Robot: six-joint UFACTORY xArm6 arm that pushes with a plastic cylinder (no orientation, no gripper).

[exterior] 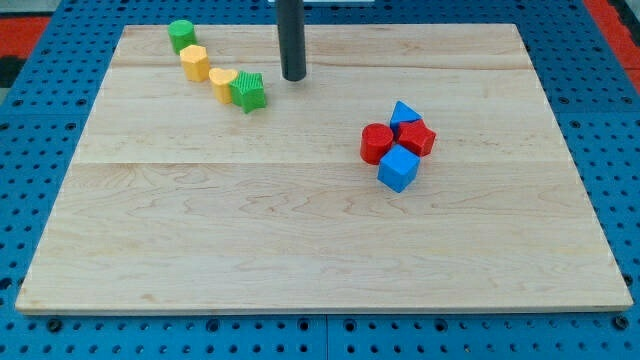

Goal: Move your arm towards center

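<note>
My tip (293, 78) is the lower end of a dark rod that comes down from the view's top, near the top middle of the wooden board (320, 250). It touches no block. Just left of it lies a green star block (248, 91), at the lower right end of a slanted row with a yellow block (222, 83), a yellow hexagon block (195, 62) and a green cylinder (181, 35). To the lower right is a tight cluster: a red cylinder (376, 142), a blue triangle block (405, 113), a red block (417, 138) and a blue cube (398, 168).
The board lies on a blue perforated table (30, 150). A red area (25, 25) shows at the view's top left and top right corners.
</note>
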